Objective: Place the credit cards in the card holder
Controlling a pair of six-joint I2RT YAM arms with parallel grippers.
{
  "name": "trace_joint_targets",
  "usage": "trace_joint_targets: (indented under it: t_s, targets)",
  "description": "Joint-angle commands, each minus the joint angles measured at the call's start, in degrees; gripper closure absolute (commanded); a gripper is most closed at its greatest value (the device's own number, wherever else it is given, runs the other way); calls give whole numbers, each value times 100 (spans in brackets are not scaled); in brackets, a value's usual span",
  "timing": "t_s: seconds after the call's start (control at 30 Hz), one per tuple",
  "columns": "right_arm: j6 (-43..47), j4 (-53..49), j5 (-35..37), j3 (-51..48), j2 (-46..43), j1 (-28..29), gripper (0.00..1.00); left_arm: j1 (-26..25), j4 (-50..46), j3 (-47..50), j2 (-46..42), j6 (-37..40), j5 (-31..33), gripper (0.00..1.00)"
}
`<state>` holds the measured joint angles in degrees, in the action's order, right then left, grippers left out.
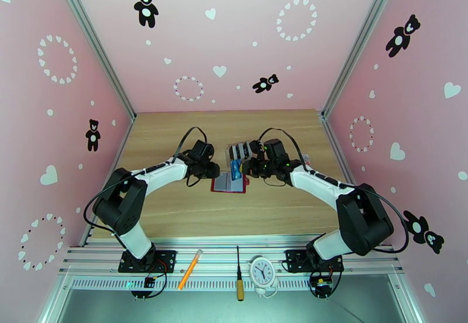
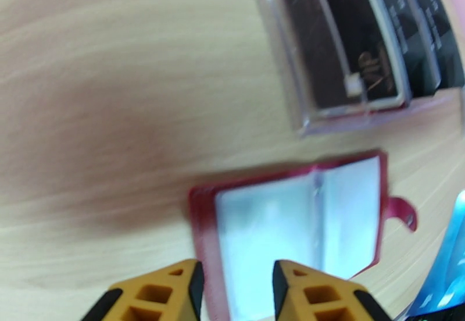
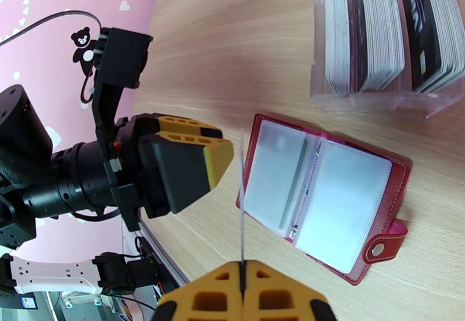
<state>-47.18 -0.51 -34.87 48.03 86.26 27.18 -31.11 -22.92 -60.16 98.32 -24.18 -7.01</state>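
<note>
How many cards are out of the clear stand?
1: the teal-blue plastic card, pinched in the right tool near the open dark-red folding wallet; its pockets may hide others.

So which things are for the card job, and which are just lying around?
For the job: red card holder, blue card in the right gripper, cards in the clear stand.
Lying about: orange pencil, screwdriver, little clock.

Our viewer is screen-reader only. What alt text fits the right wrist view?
The right gripper pinches a credit card, seen edge-on, beside the open red card holder on the wooden table. The left gripper is close by; a clear stand of cards stands beyond.
</note>
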Motion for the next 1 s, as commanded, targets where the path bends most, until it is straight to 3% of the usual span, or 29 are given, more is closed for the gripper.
trace_joint_targets:
  t_s: [0.0,0.97]
  targets:
    - [-298,719,-202,-273,97,-19,100,-96,-129,75,-147,174,81,61]
    - [-846,2095,7,-953,899,351,100,-233,-149,187,322,194,-64,61]
